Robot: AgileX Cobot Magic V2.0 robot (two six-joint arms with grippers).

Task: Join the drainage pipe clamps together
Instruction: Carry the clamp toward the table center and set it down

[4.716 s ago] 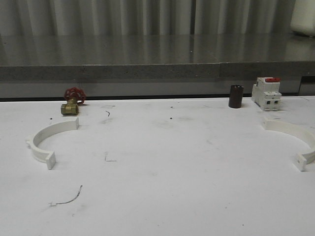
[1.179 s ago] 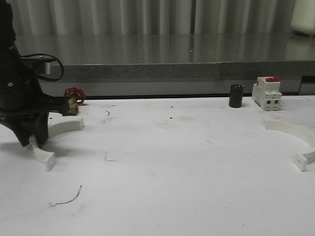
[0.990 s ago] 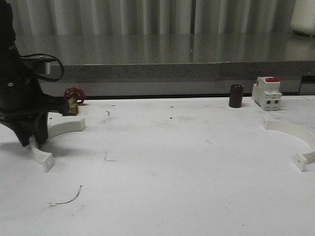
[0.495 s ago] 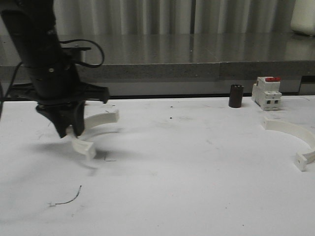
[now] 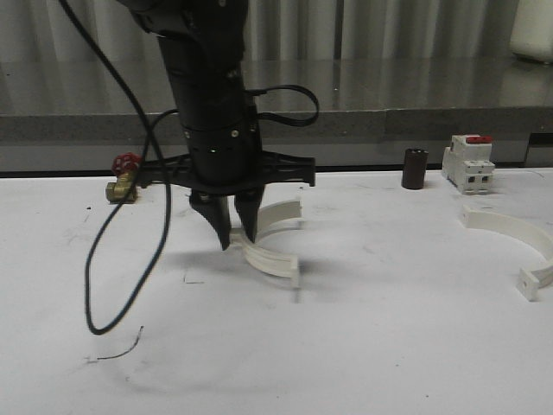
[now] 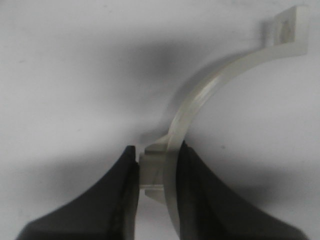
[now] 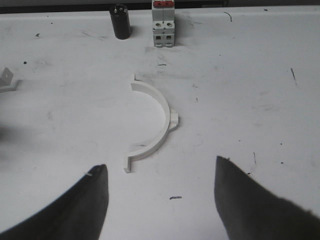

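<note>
One white half-ring clamp (image 5: pixel 275 257) hangs low over the middle of the table, and my left gripper (image 5: pixel 235 235) is shut on its back. In the left wrist view the black fingers (image 6: pixel 117 200) pinch the clamp's middle lug, and the arc (image 6: pixel 210 90) curves away to a square end lug. The second clamp (image 5: pixel 521 236) lies flat at the far right with its opening toward the middle. My right gripper (image 7: pixel 160 167) hovers open, short of that clamp (image 7: pixel 161 114), with nothing between its fingers.
A white breaker with a red top (image 5: pixel 467 164) and a dark cylinder (image 5: pixel 415 169) stand behind the right clamp. A brass valve with a red handwheel (image 5: pixel 125 179) sits at the back left. A black cable (image 5: pixel 121 259) droops from the left arm.
My left arm came down on the left clamp, shut on it and carried it rightward from the far left to the table's middle. The right clamp has not moved.
</note>
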